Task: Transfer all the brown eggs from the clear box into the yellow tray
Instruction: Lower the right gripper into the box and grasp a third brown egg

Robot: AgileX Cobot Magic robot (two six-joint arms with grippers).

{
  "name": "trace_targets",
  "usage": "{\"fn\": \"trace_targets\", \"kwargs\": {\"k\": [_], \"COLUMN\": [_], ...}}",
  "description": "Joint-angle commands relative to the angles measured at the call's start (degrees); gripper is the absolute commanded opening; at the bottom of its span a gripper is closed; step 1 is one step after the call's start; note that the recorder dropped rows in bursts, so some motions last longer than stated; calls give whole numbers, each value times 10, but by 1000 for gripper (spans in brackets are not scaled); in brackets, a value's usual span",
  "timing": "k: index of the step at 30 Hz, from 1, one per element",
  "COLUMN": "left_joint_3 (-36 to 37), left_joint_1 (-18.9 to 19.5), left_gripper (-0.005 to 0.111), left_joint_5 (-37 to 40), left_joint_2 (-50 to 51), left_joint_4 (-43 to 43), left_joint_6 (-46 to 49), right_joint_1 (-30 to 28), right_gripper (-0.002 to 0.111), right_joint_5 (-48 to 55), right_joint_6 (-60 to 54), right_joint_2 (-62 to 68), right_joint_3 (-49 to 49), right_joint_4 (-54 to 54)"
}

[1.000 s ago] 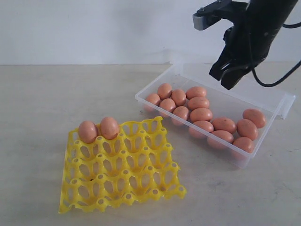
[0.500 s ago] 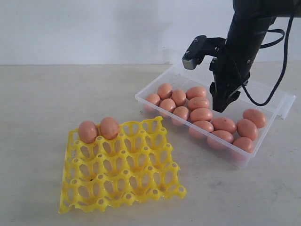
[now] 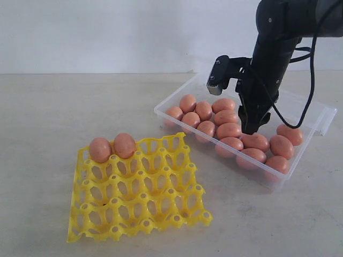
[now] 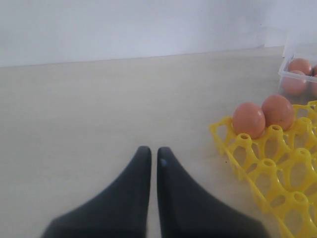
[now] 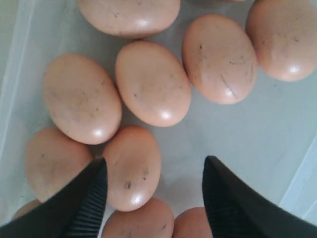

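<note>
The brown eggs (image 3: 229, 130) lie mostly in the clear box (image 3: 316, 115) at the right middle of the exterior view, 14 of them as far as I can count, packed in loose rows on its floor. 2 more sit side by side in the upper left corner cups of the yellow tray (image 3: 161, 214), which rests on the table (image 3: 53, 107) at the lower left, well apart from the box. The right gripper (image 3: 251, 127) hangs inside the box, pointing straight down among the eggs near its middle, fingers spread and holding nothing. Seen from its own wrist, 1 target egg (image 5: 131, 168) lies in the gap between the fingers but off centre, its side close to the ribbed finger (image 5: 86, 203) and a stretch of bare box floor between it and the other finger. Its long axis runs across the line on which the fingers close, so I judge they would meet its narrow waist, which suits a grasp. A small shift toward the ribbed side looks needed first, or that finger may land on the shell or nudge the neighbouring eggs touching it. The left gripper (image 4: 149, 153) is clenched on nothing, well above bare table beside the tray and far from the box, so this pick falls to the right arm.
</note>
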Motion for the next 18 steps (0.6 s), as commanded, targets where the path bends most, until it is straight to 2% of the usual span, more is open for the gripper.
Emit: {"fn": "trace_targets", "kwargs": {"k": [1, 9, 18], "left_joint_3": [2, 2, 2], "left_joint_1": [-2, -2, -2], "left_gripper": [4, 4, 4], "left_joint_5": [-2, -2, -2], "left_joint_2": [-2, -2, -2], "left_joint_4": [1, 1, 1], "left_joint_6": [1, 1, 1], "right_joint_1": [0, -1, -18], "right_gripper": [50, 50, 50], "right_joint_5": [-21, -25, 15], "right_joint_6": [-7, -10, -3], "right_joint_2": [7, 21, 21], "right_joint_3": [3, 3, 3], "right_joint_4": [-7, -7, 10]}}
